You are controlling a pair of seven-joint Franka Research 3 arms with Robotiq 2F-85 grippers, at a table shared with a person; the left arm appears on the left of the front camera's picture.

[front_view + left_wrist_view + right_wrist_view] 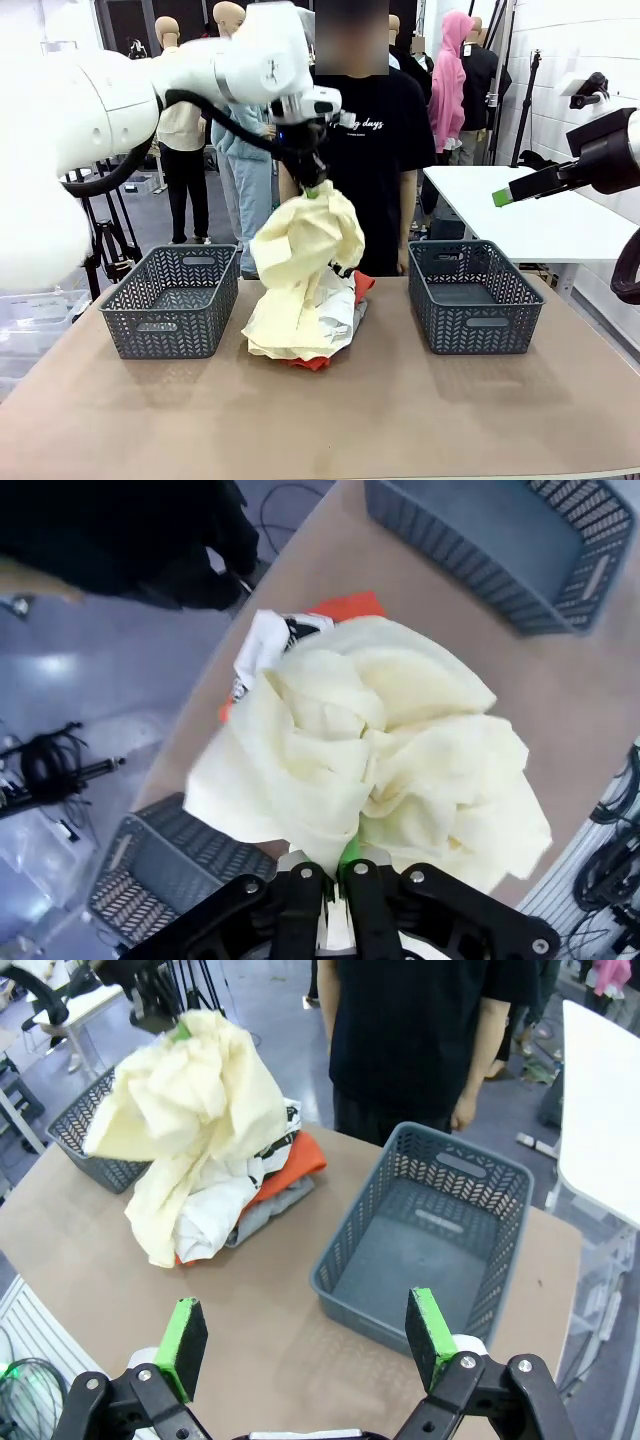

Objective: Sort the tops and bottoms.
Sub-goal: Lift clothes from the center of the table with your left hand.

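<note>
Tan tabletop (420,420), centre frame: left fingers (312,183) clenched on pale yellow garment (305,250), its lower folds draped over the pile (322,358). Right fingers (186,1345) released, upper right. Risk: trailing folds snag the white garment (342,312) and drag it into a basket (170,300).

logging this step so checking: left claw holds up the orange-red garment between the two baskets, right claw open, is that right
No: the left claw holds up the pale yellow garment, as the front view shows; the orange-red garment lies in the pile beneath. The rest stands: between the left basket and the right basket, right claw open.
</note>
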